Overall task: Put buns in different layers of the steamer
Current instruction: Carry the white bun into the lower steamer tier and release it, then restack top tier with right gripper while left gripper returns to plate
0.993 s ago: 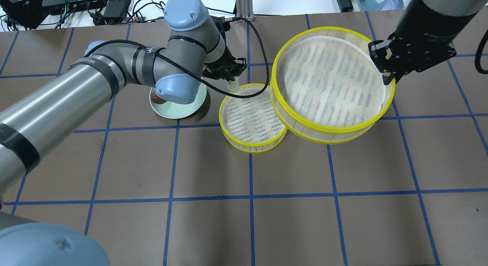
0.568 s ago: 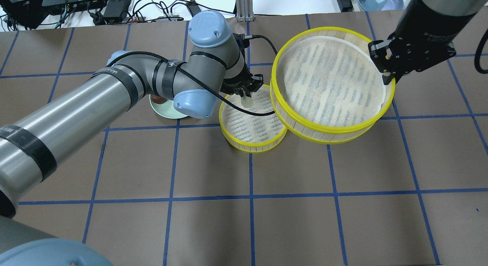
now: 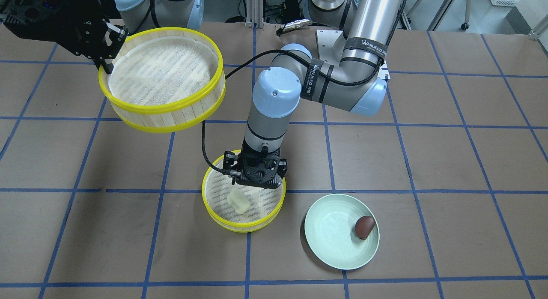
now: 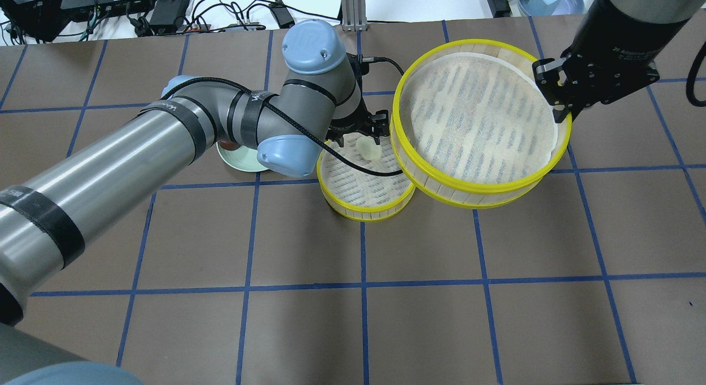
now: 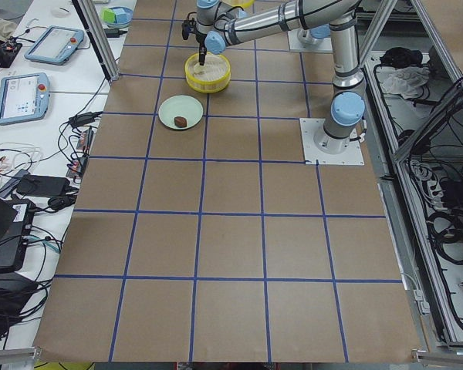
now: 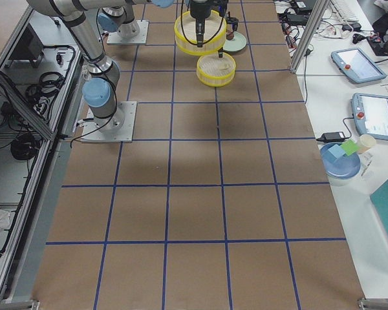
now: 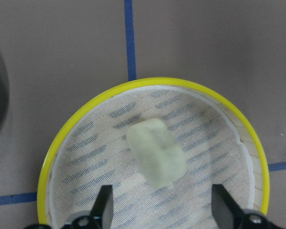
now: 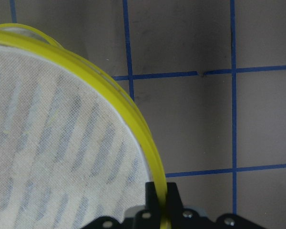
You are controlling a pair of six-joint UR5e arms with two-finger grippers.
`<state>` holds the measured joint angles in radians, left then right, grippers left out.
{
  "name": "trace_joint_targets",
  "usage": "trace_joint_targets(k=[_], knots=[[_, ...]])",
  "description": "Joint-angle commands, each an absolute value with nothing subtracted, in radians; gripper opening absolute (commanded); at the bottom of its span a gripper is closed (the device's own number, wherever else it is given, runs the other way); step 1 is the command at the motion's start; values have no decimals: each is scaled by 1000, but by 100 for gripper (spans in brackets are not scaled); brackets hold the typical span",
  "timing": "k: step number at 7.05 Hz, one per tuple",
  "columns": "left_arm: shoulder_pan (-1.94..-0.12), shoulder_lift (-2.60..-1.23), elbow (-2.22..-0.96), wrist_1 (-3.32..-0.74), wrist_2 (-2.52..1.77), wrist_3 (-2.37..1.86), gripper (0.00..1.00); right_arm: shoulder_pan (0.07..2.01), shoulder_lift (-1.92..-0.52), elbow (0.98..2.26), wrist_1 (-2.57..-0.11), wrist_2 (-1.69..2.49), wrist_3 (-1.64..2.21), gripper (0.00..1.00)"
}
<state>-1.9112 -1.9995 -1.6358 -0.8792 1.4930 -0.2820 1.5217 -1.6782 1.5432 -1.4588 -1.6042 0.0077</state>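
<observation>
The pale cream bun lies on the mesh floor of the lower steamer layer, which stands on the table. My left gripper hovers just above it, open and empty, a finger on each side of the bun. My right gripper is shut on the yellow rim of the other layer and holds it raised and tilted, empty, beside the lower one. The dark reddish-brown bun rests on the pale green plate.
The left arm's elbow hangs over the plate in the overhead view. A black cable loops from the left wrist past the lower layer. Brown paper with blue tape lines covers the table.
My left gripper carried the cream bun from the plate side to over the lower layer, then opened. The bun now lies on the mesh. The right arm and its layer have not moved.
</observation>
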Motion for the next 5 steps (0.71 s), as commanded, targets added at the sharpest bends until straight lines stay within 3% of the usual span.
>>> trace_joint_targets(k=[1, 5], knots=[[-1878, -1983, -1623, -893, 1569, -215, 100, 1522, -1675, 1543, -1459, -1603, 6, 0], [-1708, -1962, -1621, -907, 1572, -37, 100, 1531, -1616, 1537, -1492, -1595, -5, 0]])
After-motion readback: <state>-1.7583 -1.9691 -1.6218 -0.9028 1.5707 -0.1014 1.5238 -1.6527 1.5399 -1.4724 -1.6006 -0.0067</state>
